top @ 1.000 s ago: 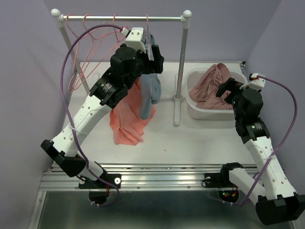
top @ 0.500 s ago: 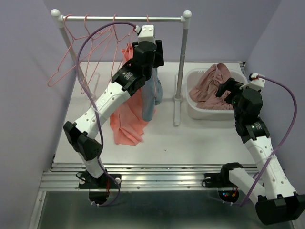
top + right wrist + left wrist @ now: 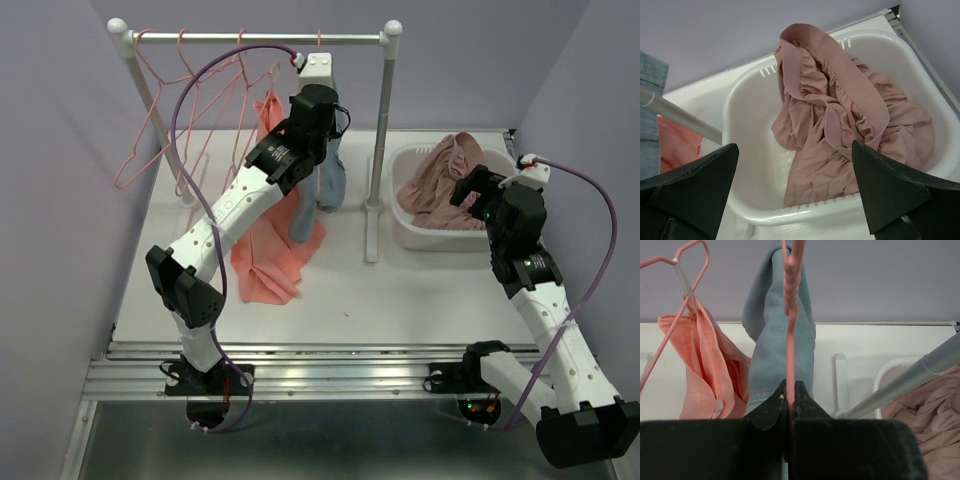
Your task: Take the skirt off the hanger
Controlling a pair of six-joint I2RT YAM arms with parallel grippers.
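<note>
left jaws are closed hard on the thin wire of the pink hanger (image 3: 791, 300), low centre of the left wrist frame, with no gap visible around the wire. right jaws are held wide open with nothing in them, above the white basket (image 3: 880, 37) and the dusty pink garment (image 3: 840, 125) at right of the top frame. the blue skirt (image 3: 772, 340) is draped on the clamped hanger under the rail (image 3: 250, 38), upper centre of the top frame, well clear of the basket and just right of a coral garment (image 3: 705, 360) on another hanger. the skirt is bunched into a narrow column; its long axis is taken to run straight down from the rail toward the surface (image 3: 400, 290), top edge up at the hanger and hem down. the hanger is seen edge-on in the wrist frame. the fabric looks like denim: judged soft but with some body, light to moderate in weight, not slippery, not fragile. a pinch on the thick folded edge near the top, just below the wire, is judged best, since a hem grab would likely only stretch it. how it is fixed to the hanger cannot be told.
</note>
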